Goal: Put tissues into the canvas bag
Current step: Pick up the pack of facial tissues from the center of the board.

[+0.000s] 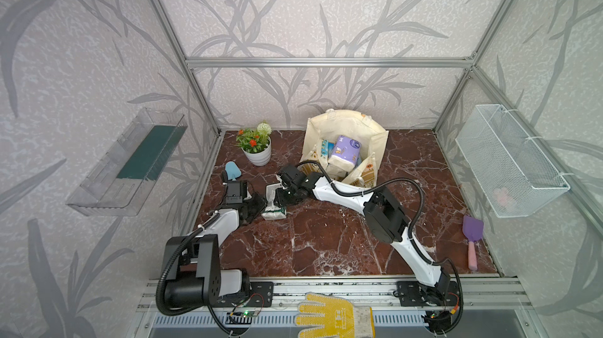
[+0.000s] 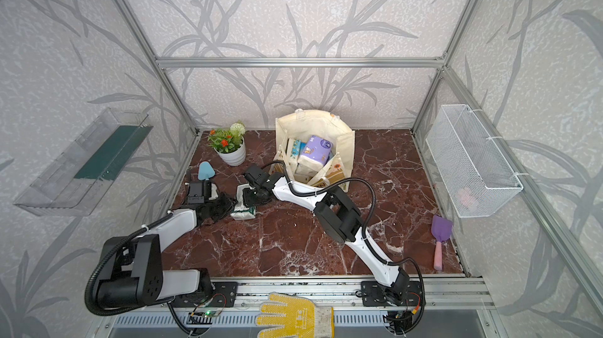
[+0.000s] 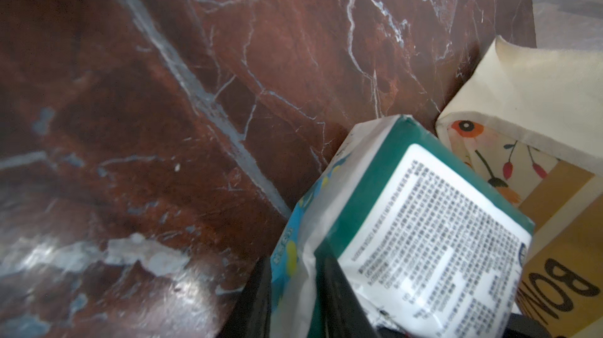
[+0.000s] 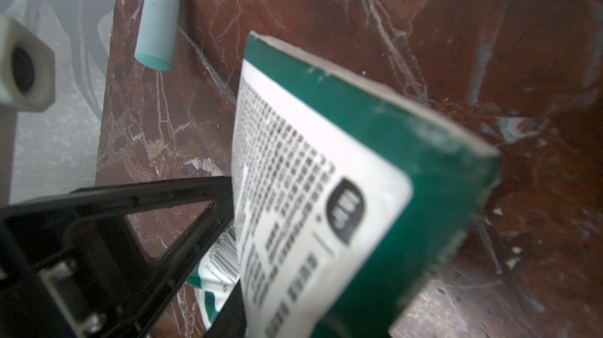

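Observation:
The cream canvas bag [image 1: 346, 124] [image 2: 313, 124] stands open at the back, with a lilac pack [image 1: 344, 152] and a blue pack [image 1: 327, 149] of tissues inside. Left of it, a dark green pack [image 1: 271, 190] [image 4: 375, 163] stands on edge with my right gripper [image 1: 282, 194] [image 4: 293, 320] shut on it. My left gripper [image 1: 259, 206] [image 3: 293, 307] pinches that pack's [image 3: 424, 222] white end flap from the other side. The dark green pack [image 1: 274, 214] [image 4: 222, 261] has its barcode showing.
A potted plant [image 1: 257, 149] and a light blue scoop [image 1: 232, 170] sit at the back left. A purple spade [image 1: 472, 238] lies by the right wall under a white wire basket [image 1: 509, 160]. A clear shelf [image 1: 127, 163] hangs on the left wall. A yellow glove [image 1: 332, 315] rests on the front rail.

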